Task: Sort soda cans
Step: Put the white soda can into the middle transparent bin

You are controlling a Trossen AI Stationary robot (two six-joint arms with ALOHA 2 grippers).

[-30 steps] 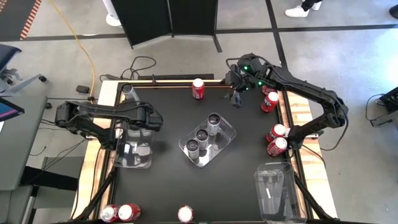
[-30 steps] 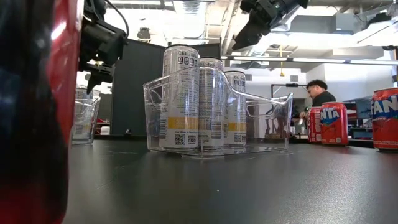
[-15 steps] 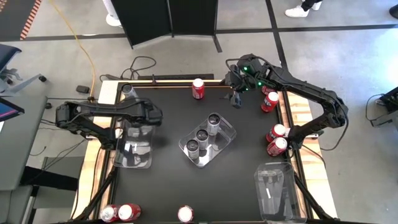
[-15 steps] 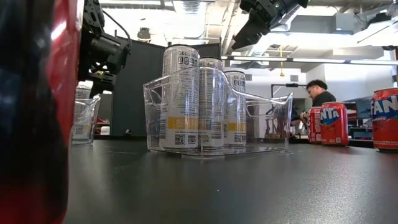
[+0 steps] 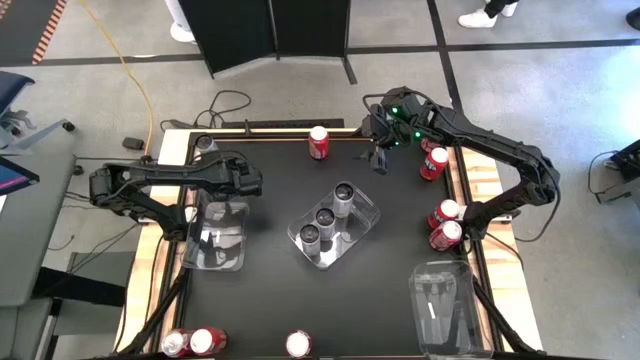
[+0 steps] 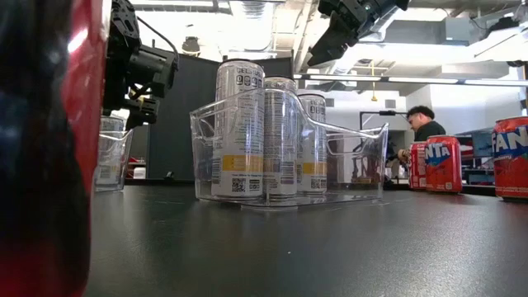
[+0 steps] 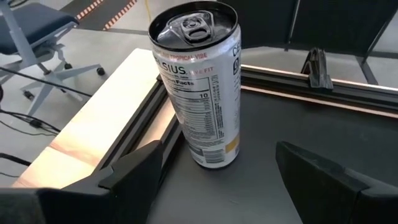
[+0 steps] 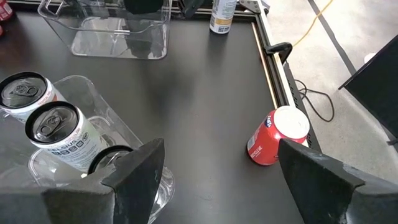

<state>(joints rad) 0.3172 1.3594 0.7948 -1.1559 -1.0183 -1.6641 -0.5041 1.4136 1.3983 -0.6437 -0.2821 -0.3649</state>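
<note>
Low view, nearest first: a red can [image 6: 49, 148] fills the left edge, blurred; mid-frame a clear tray [image 6: 289, 157] holds three silver cans [image 6: 240, 128] upright in a row, w/ more red cans [image 6: 443, 163] at right. Step in hand, by my read: left end effector [image 5: 245, 188], fingers spread & empty, lines up on the lone silver can [image 7: 200, 81] standing at the surface's upper-left corner in high view; next move needs it to close in, straddle the can & clamp. Another clear tray [image 5: 215, 235] at mid-left is empty, as is a third tray [image 5: 440, 305] at lower right. Right end effector [image 5: 380, 160], also released, hangs at upper centre near a red can [image 5: 318, 142].
</note>
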